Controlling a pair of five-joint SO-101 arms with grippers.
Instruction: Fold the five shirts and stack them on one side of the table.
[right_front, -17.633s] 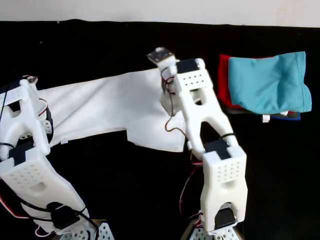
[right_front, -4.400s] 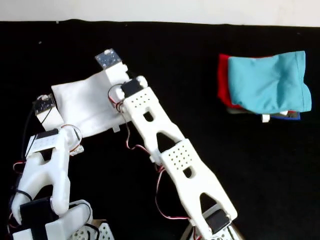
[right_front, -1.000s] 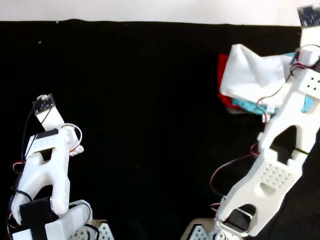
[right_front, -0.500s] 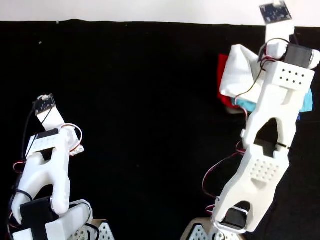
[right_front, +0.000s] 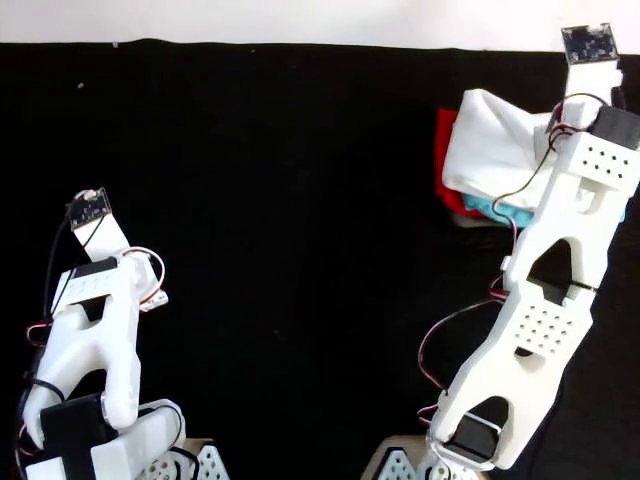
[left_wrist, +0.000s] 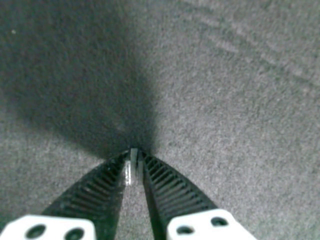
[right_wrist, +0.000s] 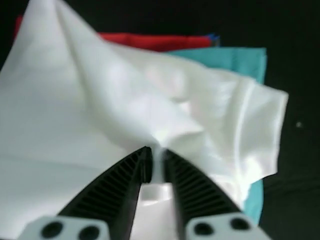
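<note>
A folded white shirt (right_front: 495, 150) lies bunched on top of the stack at the table's back right. A teal shirt (right_front: 497, 211) and a red shirt (right_front: 444, 135) peek out beneath it. My right gripper (right_front: 566, 116) is over the stack's right side. In the right wrist view that gripper (right_wrist: 155, 151) is shut on a pinch of the white shirt (right_wrist: 90, 115), with the teal shirt (right_wrist: 242, 57) and red shirt (right_wrist: 150, 41) behind it. My left gripper (right_front: 95, 225) stands near the front left. Its fingers (left_wrist: 132, 156) are shut on nothing, just above the cloth.
A black cloth (right_front: 300, 220) covers the whole table, and a pale wall runs along its back edge. A sliver of a blue shirt (right_wrist: 214, 37) shows at the stack's far edge. Both arm bases stand at the front edge.
The right arm swung right, carrying the white shirt from across the table onto the stack. The left arm has moved a little.
</note>
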